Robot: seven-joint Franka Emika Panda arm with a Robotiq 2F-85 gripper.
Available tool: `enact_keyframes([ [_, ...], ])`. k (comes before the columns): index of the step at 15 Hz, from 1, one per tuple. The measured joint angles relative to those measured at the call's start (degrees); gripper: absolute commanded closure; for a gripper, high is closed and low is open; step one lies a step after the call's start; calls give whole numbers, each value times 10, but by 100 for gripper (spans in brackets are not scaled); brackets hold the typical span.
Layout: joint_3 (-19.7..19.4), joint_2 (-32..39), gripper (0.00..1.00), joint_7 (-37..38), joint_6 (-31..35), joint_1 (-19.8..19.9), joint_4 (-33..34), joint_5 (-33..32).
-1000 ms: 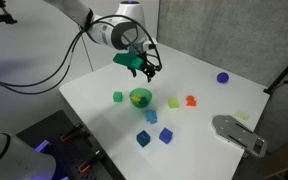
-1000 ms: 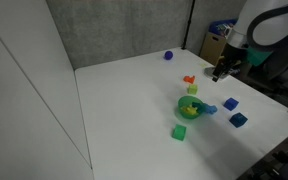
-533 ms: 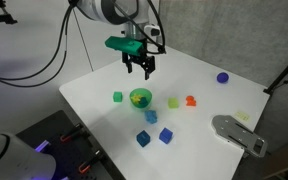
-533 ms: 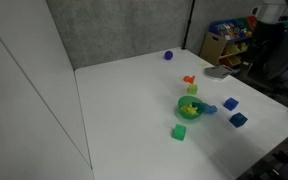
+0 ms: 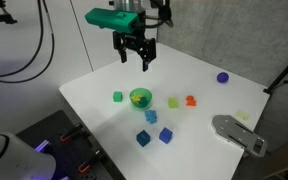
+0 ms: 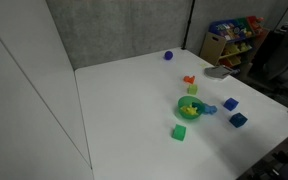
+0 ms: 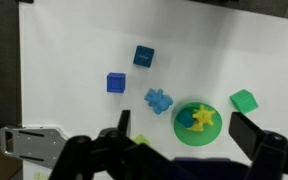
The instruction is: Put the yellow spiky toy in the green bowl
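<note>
Yellow spiky toy (image 7: 198, 119) lies inside the green bowl (image 7: 181, 133). High over the bowl hangs the pincer (image 5: 134, 60), fingers spread wide, holding nothing. Just beside the bowl sit one blue knobbly toy (image 7: 159, 100) and one green cube (image 7: 244, 100). Farther from it on the bench (image 5: 184, 72) are two blue cubes (image 7: 144, 56), one lime block (image 5: 173, 102), one orange toy (image 5: 191, 100) and what looks like a purple ball (image 5: 222, 77).

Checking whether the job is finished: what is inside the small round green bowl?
Inside the small round green bowl lies the yellow spiky toy, seen from above in the wrist view. A blue piece also shows in it; the patch of bowl floor under the toy is covered.
</note>
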State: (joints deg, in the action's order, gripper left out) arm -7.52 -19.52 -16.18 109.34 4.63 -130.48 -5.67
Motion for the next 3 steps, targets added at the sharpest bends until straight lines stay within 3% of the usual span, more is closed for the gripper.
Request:
enact_keyframes([
  [3, -11, -40, 0, 0, -1, 1, -17, 0],
])
